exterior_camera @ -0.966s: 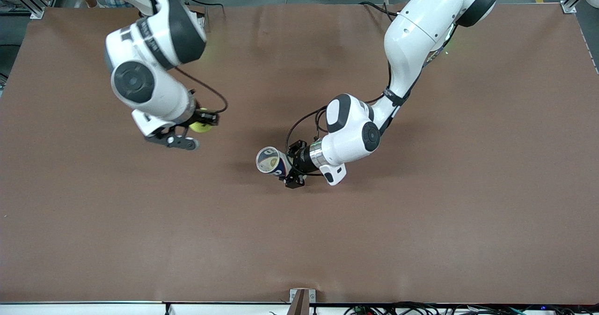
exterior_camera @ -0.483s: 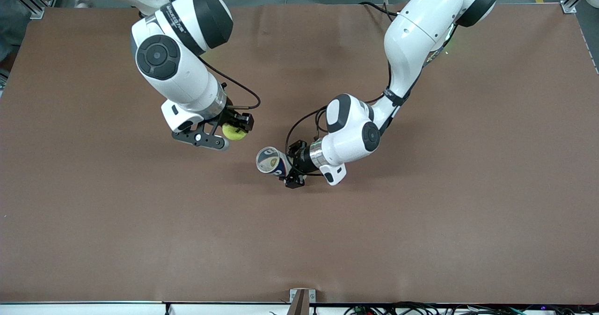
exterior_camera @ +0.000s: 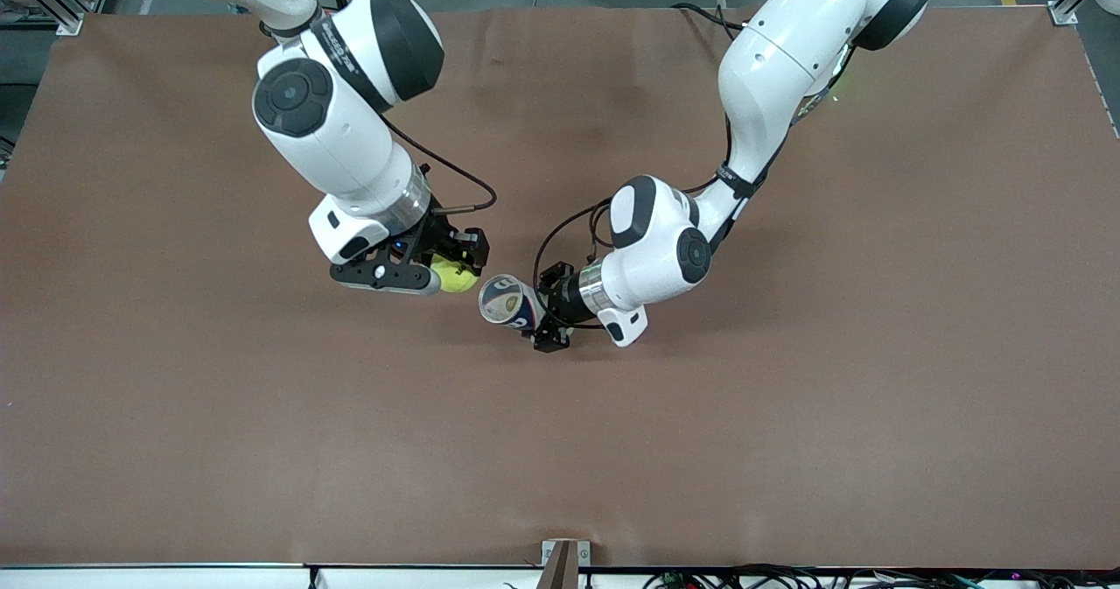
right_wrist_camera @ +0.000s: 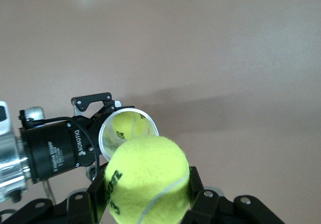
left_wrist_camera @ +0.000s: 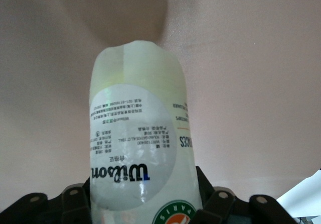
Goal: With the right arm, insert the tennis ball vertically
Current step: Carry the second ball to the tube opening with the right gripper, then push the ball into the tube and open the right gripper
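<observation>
Front view: right gripper (exterior_camera: 457, 267) clamps tennis ball (exterior_camera: 455, 276) beside can (exterior_camera: 506, 300) (left-gripped).

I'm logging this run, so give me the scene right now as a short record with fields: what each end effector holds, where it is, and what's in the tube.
right end effector: shut on a fuzzy yellow-green tennis ball, over the table beside the tube's mouth
left end effector: clamped on a clear plastic Wilson ball tube, tilted, mouth open
tube contents: one tennis ball already inside
ball to tube: not yet in
surface: brown table
</observation>
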`<state>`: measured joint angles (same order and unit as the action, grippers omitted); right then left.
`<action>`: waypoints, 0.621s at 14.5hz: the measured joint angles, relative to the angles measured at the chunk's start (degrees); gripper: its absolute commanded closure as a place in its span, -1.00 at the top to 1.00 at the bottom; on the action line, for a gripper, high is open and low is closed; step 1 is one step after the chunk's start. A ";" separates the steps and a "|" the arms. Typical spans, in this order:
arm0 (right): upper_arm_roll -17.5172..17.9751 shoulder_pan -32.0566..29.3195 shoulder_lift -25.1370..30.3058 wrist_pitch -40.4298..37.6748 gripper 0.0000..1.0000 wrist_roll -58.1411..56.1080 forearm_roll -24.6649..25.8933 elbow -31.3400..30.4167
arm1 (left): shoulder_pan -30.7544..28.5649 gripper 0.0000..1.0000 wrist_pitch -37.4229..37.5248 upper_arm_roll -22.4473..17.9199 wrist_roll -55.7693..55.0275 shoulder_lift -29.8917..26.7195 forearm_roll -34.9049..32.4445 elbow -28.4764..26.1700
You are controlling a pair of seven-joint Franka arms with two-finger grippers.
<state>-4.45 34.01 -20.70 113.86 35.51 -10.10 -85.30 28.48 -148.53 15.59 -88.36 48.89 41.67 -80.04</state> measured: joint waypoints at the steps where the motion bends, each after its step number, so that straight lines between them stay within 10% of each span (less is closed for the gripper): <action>1: 0.01 0.05 -1.23 1.01 -0.25 -0.38 0.00 0.00 | -0.01 0.42 0.00 -0.01 0.00 0.00 0.00 0.00; 9: 0.04 1.22 -5.16 6.57 -0.24 -0.88 0.00 1.08 | 0.00 0.42 0.00 -0.01 -0.01 0.00 0.00 0.01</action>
<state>-4.42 35.23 -25.86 120.43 34.63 -10.10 -84.22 28.48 -148.53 15.58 -88.37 48.89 41.67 -80.02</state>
